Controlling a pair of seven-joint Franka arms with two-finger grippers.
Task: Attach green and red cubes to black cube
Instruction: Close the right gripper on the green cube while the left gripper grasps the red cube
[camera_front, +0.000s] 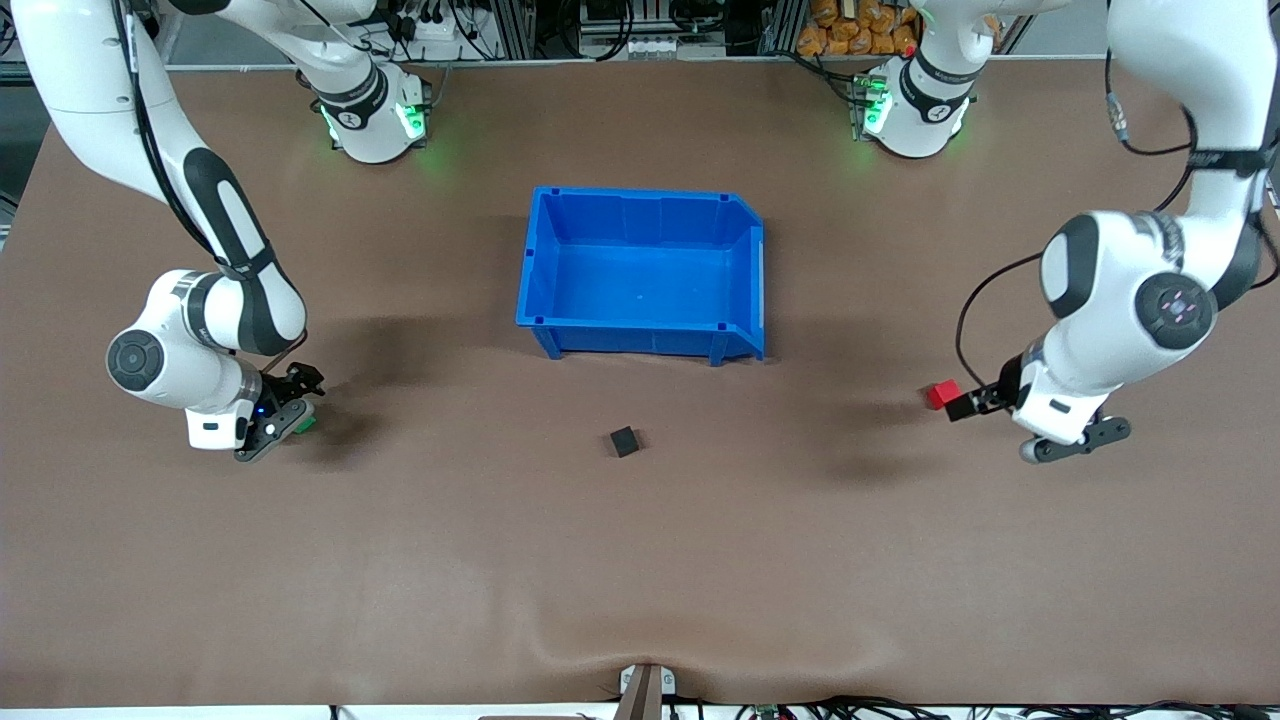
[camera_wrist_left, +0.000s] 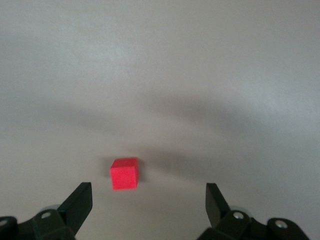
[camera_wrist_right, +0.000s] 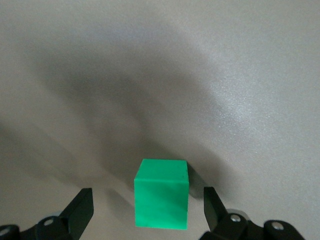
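The black cube (camera_front: 624, 441) sits alone mid-table, nearer to the front camera than the blue bin. The green cube (camera_front: 305, 423) (camera_wrist_right: 161, 194) lies toward the right arm's end of the table. My right gripper (camera_front: 288, 418) (camera_wrist_right: 147, 210) is low over it, open, one finger on each side with a gap at both. The red cube (camera_front: 942, 394) (camera_wrist_left: 124, 174) lies toward the left arm's end. My left gripper (camera_front: 968, 402) (camera_wrist_left: 147, 205) is open and high, its fingertips (camera_wrist_left: 80, 202) well above the red cube, which sits off-centre before them.
An empty blue bin (camera_front: 640, 200) stands mid-table toward the robots' bases. Bare brown tabletop (camera_front: 640, 580) stretches between the cubes. The table's cover bulges slightly at the front edge (camera_front: 645, 660).
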